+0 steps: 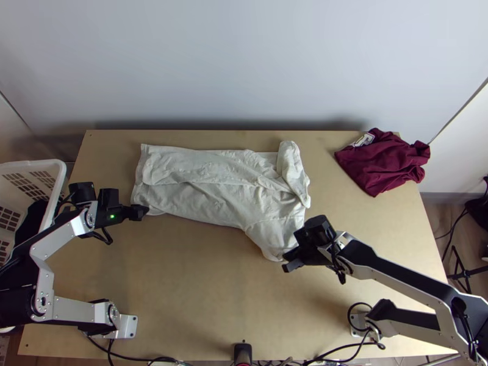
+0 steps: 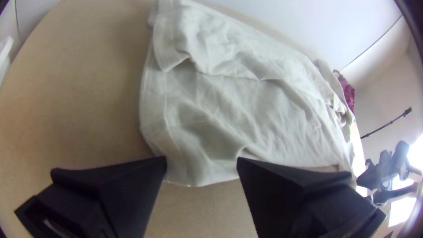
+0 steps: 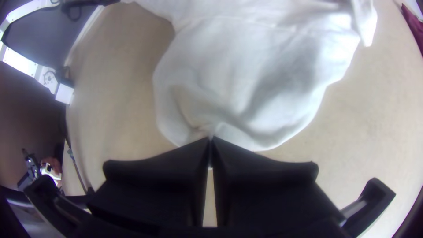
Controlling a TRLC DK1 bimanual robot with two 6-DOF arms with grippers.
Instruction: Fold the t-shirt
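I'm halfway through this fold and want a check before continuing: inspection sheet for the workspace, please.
Surface: light wooden table; spills, nothing seen.
Job's things: white t-shirt partly folded, far side turned over lengthwise.
Clutter: maroon cloth, bunched at the far right corner.
Left gripper: open at the shirt's hem corner.
Right gripper: shut on the near sleeve's edge.
Cables: black cables by the arm bases, along the near edge.
Surroundings: white basket at left; pale wall behind.

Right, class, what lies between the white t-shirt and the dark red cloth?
A bare strip of the wooden table lies between the white t-shirt and the dark red cloth, as the top view shows.
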